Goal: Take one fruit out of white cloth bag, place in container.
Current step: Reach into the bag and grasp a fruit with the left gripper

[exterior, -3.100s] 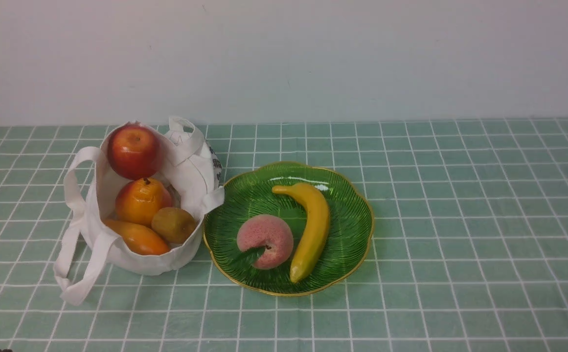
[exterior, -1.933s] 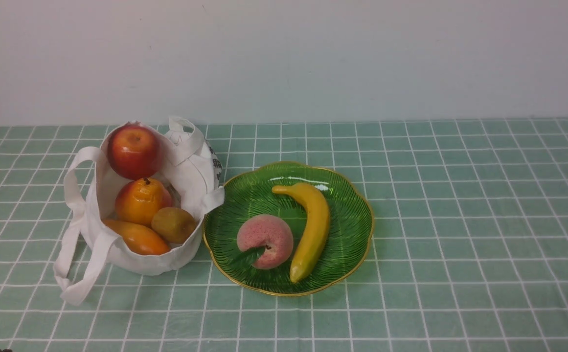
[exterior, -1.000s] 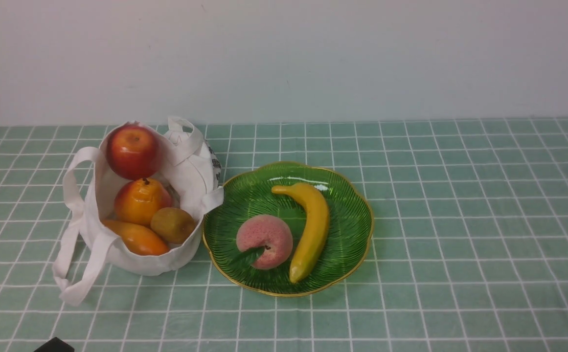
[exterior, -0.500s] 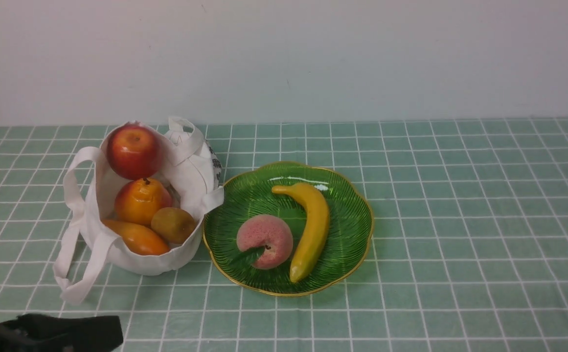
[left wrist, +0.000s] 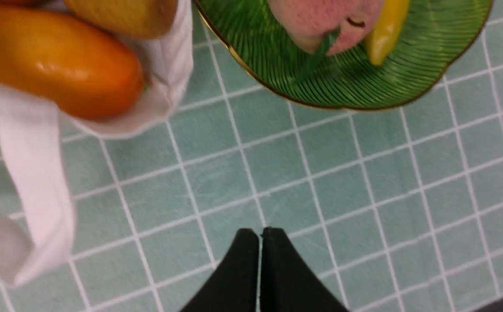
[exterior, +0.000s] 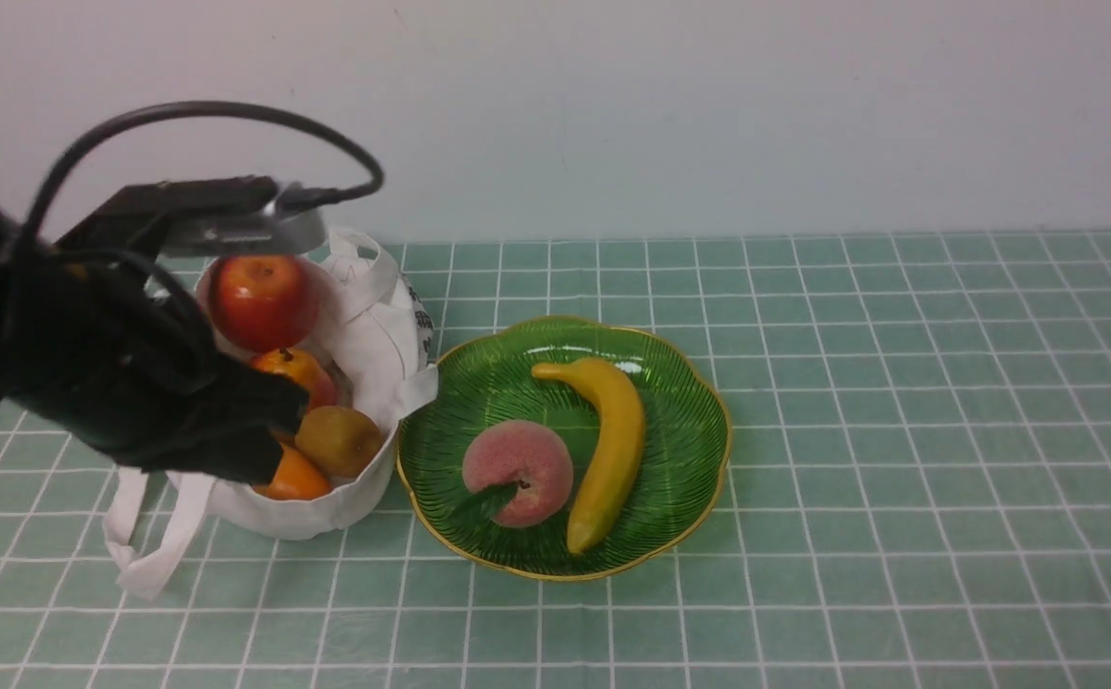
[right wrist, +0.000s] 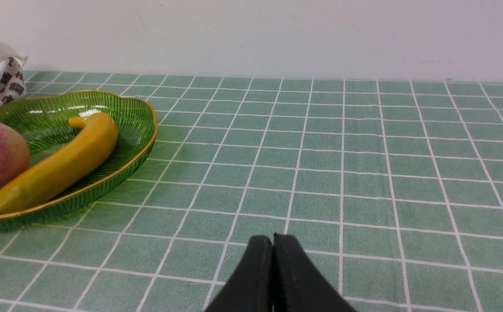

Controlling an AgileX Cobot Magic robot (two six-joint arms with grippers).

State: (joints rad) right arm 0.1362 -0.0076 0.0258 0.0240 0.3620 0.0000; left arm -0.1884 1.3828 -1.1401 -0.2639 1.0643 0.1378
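The white cloth bag (exterior: 370,316) stands open at the left of the table. The pear-shaped fruit (exterior: 302,369) lies inside it, and my left arm hides most of it. My left gripper (exterior: 273,421) hangs over the bag's near side, fingers pressed shut on nothing (left wrist: 260,232). The green glass plate (exterior: 679,421) sits to the right of the bag, its gold rim touching the cloth. My right gripper (right wrist: 273,237) is shut and empty, low over the table to the right of the plate (right wrist: 143,130). It does not show in the front view.
In the bag also lie a red apple (exterior: 261,301), an orange mango-like fruit (left wrist: 60,65) and a brownish fruit (exterior: 338,440). A banana (exterior: 612,450) and a pink peach (exterior: 519,471) lie on the plate. A bag strap (left wrist: 39,173) trails on the checked cloth.
My left arm has swung up from the lower left corner to above the bag and now covers much of the pear and mango-like fruit. The fruits, bag and plate have not moved.
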